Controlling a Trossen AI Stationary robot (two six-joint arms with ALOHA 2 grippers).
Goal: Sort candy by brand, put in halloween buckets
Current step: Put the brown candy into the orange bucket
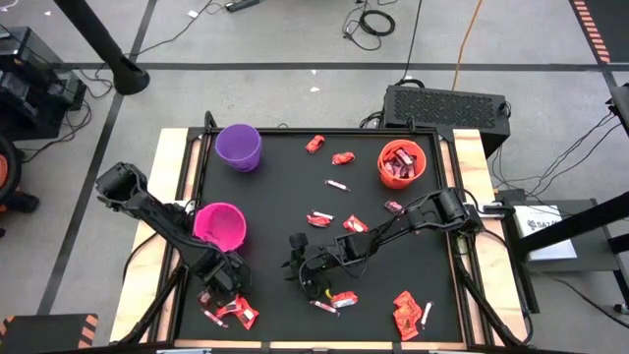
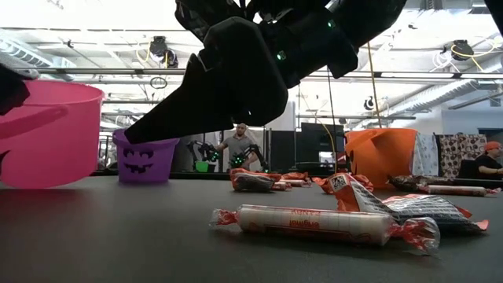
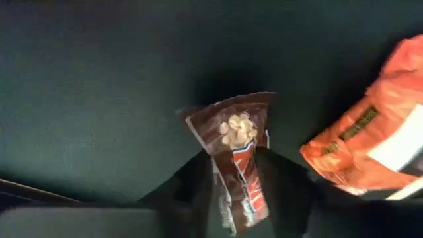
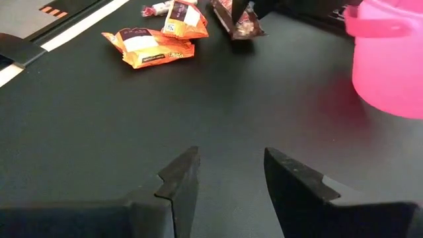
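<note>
Left gripper (image 3: 232,173) with two dark fingers (image 3: 192,182) closed on a brown-red wrapped candy bar (image 3: 236,155), its crimped end sticking out, over a dark table surface (image 3: 99,86), shiny orange-red crinkled packet (image 3: 370,149) lying near

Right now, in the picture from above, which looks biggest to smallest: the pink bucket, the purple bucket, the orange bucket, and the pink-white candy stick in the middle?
1. Pink bucket, purple bucket and orange bucket: they look about alike, so I won't rank them.
2. Candy stick: by far the smallest.

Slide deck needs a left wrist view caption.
Left gripper closing on a brown candy bar beside an orange packet.
</note>
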